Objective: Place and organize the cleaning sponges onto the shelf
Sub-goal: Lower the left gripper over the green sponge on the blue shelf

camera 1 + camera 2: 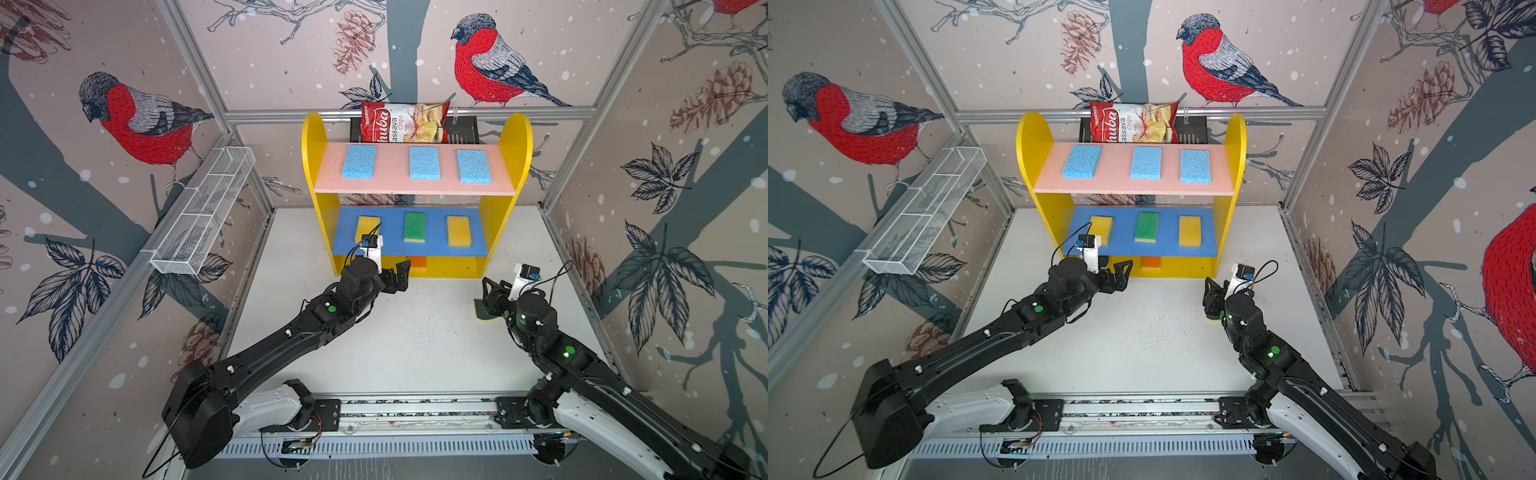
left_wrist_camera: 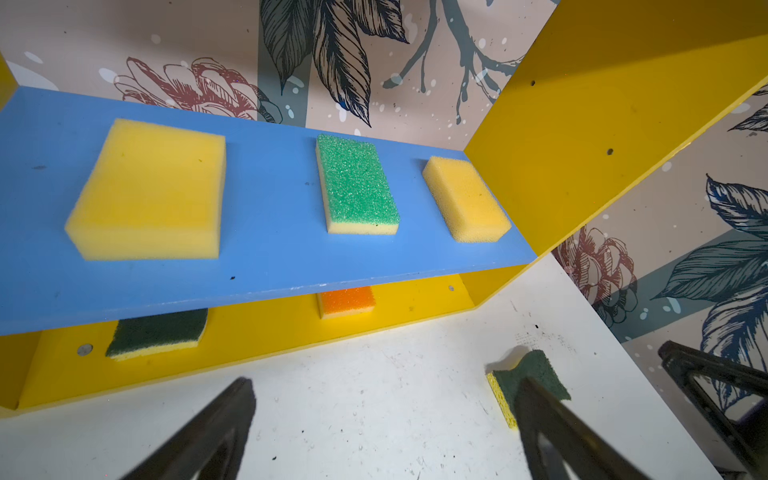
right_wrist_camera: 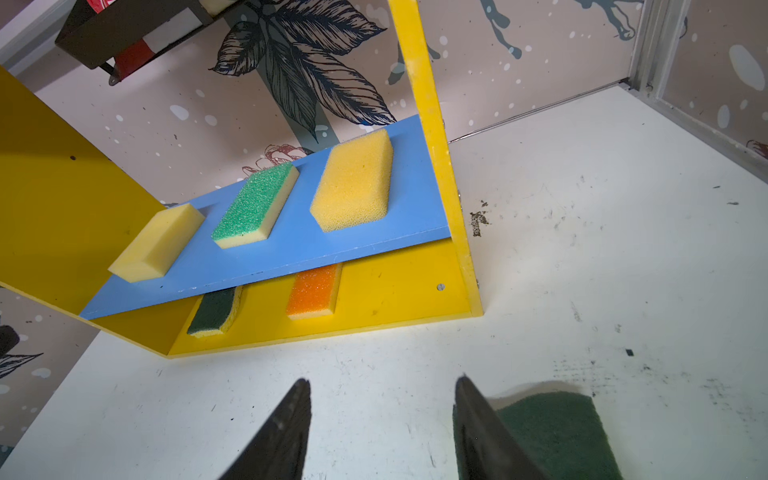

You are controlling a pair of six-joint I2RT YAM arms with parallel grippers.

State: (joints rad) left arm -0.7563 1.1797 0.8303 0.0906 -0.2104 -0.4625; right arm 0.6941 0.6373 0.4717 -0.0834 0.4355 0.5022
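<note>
The shelf [image 1: 515, 137] holds three light blue sponges [image 1: 424, 163] on its pink board. Yellow [image 2: 149, 195], green-topped [image 2: 355, 183] and yellow [image 2: 465, 197] sponges lie on the blue board. On the yellow base lie a wavy dark-green sponge [image 2: 158, 332] and an orange-topped one [image 3: 313, 289]. Another wavy dark-green sponge [image 3: 557, 432] [image 1: 481, 311] lies on the table. My right gripper [image 3: 384, 382] [image 1: 492, 291] stands open beside it, with only table between the jaws. My left gripper [image 2: 386, 382] [image 1: 399, 276] hangs open and empty before the shelf base.
A red chips bag [image 1: 403, 122] sits in a black rack [image 1: 461, 129] behind the shelf top. A white wire basket [image 1: 203, 212] hangs on the left wall. The arms' rail [image 1: 415, 409] runs along the table's front edge.
</note>
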